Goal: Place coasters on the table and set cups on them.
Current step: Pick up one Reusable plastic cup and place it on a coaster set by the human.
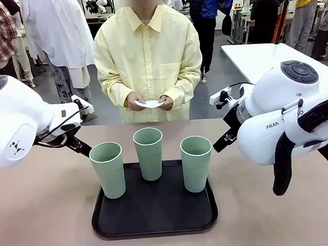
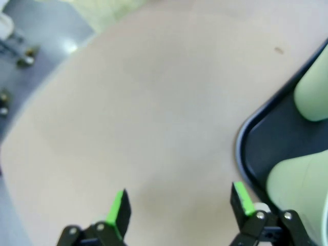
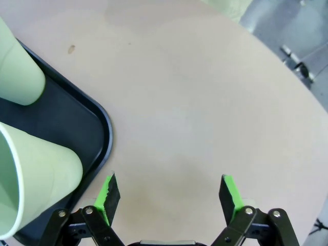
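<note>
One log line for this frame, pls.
cups: three upright on tray | coasters: in person's hands, not yet on table | left gripper: open, empty | right gripper: open, empty

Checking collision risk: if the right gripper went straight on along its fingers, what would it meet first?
The right gripper would likely meet bare table first; the black tray and nearest cup sit off to one side. Depth is unclear.

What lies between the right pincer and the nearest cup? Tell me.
In the right wrist view, bare table and then the black tray's rim separate the open right pincer from that cup.
</note>
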`<state>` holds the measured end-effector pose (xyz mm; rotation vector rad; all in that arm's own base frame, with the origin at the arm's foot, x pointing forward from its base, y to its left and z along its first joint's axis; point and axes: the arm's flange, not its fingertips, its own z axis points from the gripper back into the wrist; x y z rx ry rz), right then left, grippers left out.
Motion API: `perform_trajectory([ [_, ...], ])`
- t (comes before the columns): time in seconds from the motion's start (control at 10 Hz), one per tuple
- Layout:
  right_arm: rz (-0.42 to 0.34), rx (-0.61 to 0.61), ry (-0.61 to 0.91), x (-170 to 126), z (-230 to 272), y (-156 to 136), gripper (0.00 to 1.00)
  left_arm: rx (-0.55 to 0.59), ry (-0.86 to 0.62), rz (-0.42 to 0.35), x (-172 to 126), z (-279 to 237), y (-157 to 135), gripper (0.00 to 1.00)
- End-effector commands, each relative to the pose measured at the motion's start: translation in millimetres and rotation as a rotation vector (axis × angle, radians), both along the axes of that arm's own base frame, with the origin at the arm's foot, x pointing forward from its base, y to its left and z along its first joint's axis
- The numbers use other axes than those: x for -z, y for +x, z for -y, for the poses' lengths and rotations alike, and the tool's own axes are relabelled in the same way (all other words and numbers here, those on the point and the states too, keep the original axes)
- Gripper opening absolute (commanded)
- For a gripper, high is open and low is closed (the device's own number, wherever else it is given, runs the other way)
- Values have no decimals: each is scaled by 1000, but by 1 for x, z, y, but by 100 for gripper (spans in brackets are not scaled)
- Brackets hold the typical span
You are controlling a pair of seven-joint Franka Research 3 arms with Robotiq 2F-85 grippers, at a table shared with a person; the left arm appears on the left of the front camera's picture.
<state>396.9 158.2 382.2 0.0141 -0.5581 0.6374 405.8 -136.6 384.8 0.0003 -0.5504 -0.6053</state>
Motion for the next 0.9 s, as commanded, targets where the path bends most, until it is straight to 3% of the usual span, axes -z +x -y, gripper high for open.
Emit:
perform_trajectory([
  [0.0,-27,89,-61,-41,1,-13,100,-29,75,19,-48,-25,-13,100],
  [0.1,-54,170,-72,-67,0,-25,100,-43,72,27,-71,-39,-22,100],
  [0.3,-202,191,-36,-96,-6,-72,100,18,-36,-140,-91,-47,-60,100],
  [0.4,-254,188,-32,-105,-12,-103,100,20,-45,-231,-96,-46,-86,100],
  [0.6,-272,220,-84,-93,-9,-161,100,-43,-58,-282,-93,-46,-132,100],
  [0.7,-244,262,-167,-77,1,-159,100,-156,-46,-287,-90,-49,-135,100],
  [0.8,-269,185,-82,-114,-18,-126,100,19,-48,-263,-108,-38,-92,100],
])
